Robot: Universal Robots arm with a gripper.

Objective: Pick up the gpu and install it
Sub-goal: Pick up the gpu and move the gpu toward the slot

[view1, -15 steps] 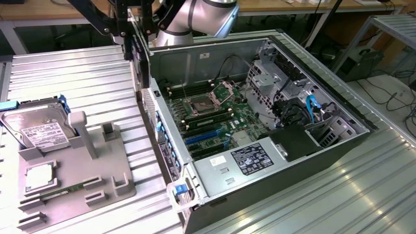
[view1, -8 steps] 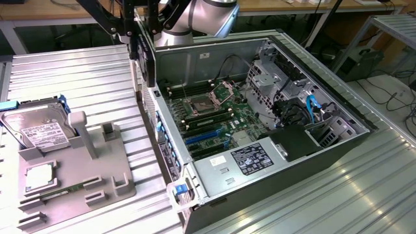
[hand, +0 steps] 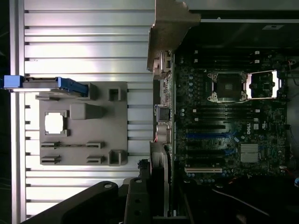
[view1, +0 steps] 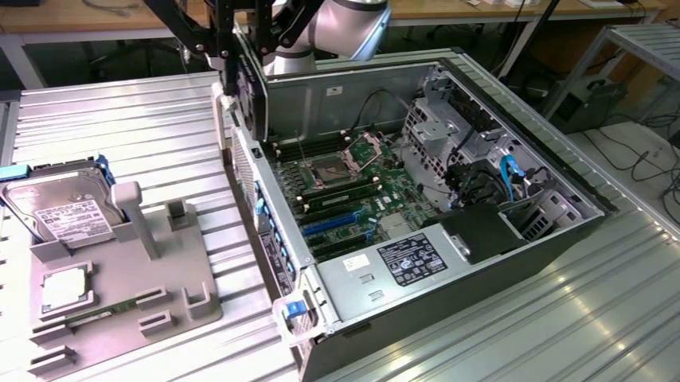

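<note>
Computer case [view1: 330, 95]: laid open on its side on the ribbed table [view1: 138, 127]. The wall on the exterior view's left lies right under the held card, so a descent from here could catch the rim.
Motherboard [view1: 356, 187]: exposed, with the processor socket [view1: 318, 169] uncovered. A card lowered off-line could strike it or the parts beside it.
Gray fixture [view1: 117, 294]: well apart from the arm and at little risk (the hard drive [view1: 69, 215] is seated in it).
Gpu [view1: 251, 99]: held on edge above the case's wall, not yet over the slots. A tilt in the grip would be carried into the seating.
Gripper [view1: 240, 57]: fingers are clamped on the gpu near its upper edge. Slippage is judged possible if the card is pressed against resistance.
Blue slots [view1: 334, 223]: narrow. A small misalignment could jam the edge connector.
</note>
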